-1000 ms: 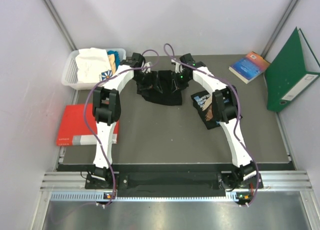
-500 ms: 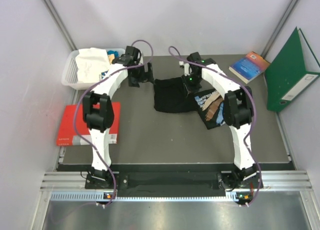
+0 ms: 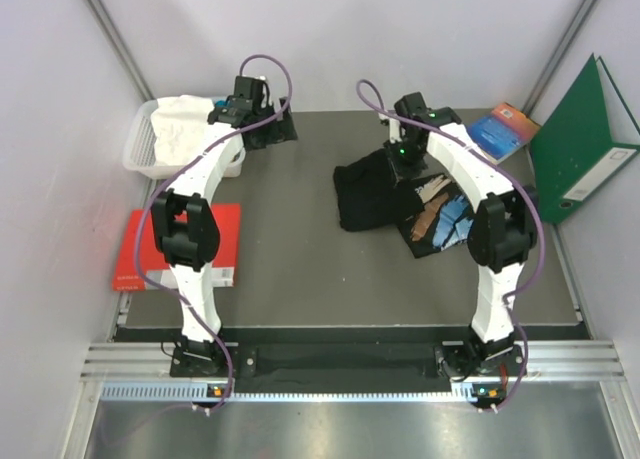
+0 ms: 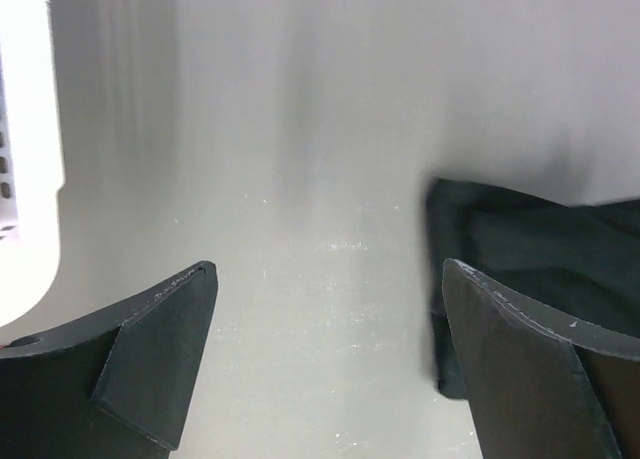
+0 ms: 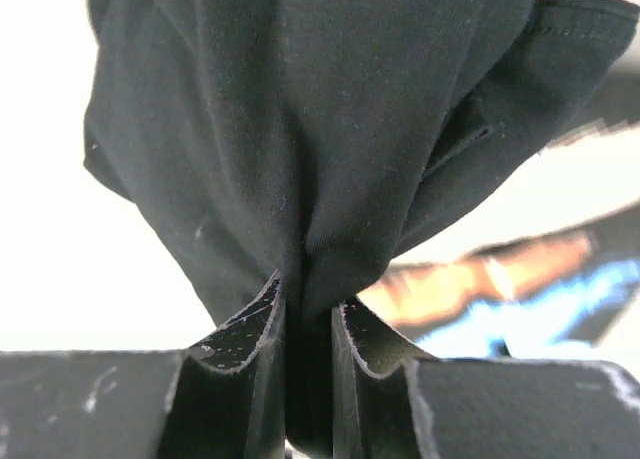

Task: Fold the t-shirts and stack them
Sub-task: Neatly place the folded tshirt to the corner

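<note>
The plain black t-shirt (image 3: 365, 194) lies bunched right of the table's middle, its right side over a folded printed t-shirt. My right gripper (image 3: 402, 161) stands at the shirt's far edge. In the right wrist view that gripper (image 5: 308, 291) is shut on a pinched fold of the black t-shirt (image 5: 300, 99). My left gripper (image 3: 275, 129) is at the far left, beside a basket, apart from the shirt. It (image 4: 328, 271) is open over bare table, with the black t-shirt (image 4: 520, 244) off to its right. White t-shirts (image 3: 185, 119) fill the basket.
The white basket (image 3: 135, 151) sits at the far left corner, and its wall (image 4: 25, 179) shows in the left wrist view. A red book (image 3: 140, 249) lies at the left edge. The folded black printed t-shirt, a blue book (image 3: 498, 134) and a green binder (image 3: 580, 144) are on the right.
My right gripper has dragged the black t-shirt rightward onto the folded printed t-shirt. My left gripper, open throughout, has moved away from the shirt to the far left by the basket.
</note>
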Action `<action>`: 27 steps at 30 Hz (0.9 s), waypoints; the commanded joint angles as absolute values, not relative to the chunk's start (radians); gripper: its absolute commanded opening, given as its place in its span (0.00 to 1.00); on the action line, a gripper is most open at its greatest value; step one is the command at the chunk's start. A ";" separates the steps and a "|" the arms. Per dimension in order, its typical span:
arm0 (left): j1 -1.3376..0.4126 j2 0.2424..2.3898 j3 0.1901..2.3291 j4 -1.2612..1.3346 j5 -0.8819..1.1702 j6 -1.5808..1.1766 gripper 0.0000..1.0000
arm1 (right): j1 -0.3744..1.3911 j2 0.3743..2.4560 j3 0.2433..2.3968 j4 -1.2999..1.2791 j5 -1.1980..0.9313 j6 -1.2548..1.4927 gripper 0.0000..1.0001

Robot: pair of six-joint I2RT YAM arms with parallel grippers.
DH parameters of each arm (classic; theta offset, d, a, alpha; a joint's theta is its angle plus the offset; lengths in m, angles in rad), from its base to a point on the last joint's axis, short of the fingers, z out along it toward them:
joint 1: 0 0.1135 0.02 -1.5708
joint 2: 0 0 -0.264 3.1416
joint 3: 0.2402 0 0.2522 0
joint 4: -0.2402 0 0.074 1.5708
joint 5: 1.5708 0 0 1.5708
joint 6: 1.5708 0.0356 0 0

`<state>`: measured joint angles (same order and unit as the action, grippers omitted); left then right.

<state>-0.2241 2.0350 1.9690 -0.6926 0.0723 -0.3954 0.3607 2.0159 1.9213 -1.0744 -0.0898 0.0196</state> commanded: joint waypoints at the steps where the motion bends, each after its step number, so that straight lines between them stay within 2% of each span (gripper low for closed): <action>1: -0.225 2.054 1.971 -0.667 0.095 -0.397 0.99 | 0.298 1.855 1.865 -1.149 0.001 0.034 0.06; 5: -0.224 2.074 1.980 -0.670 0.113 -0.396 0.99 | 0.198 1.738 1.768 -1.157 0.087 0.066 0.06; 10: -0.213 2.092 1.982 -0.664 0.146 -0.402 0.99 | 0.083 1.689 1.626 -1.042 0.141 0.057 0.07; 13: -0.207 2.095 1.979 -0.661 0.160 -0.407 0.99 | 0.051 1.753 1.620 -1.034 0.190 0.052 0.08; 20: -0.204 2.088 1.970 -0.657 0.156 -0.402 0.99 | 0.040 1.936 1.562 -1.002 0.062 0.038 0.13; 21: -0.203 2.086 1.971 -0.658 0.155 -0.400 0.99 | 0.040 1.947 1.552 -0.982 0.061 0.040 0.18; 22: -0.202 2.085 1.971 -0.658 0.155 -0.400 0.99 | 0.038 1.977 1.554 -0.985 0.083 0.061 0.35; 24: -0.202 2.085 1.971 -0.660 0.152 -0.397 0.99 | 0.040 2.009 1.578 -1.038 0.189 0.104 0.53; 27: -0.202 2.082 1.968 -0.663 0.153 -0.397 0.99 | 0.046 1.964 1.601 -1.039 0.253 0.112 0.97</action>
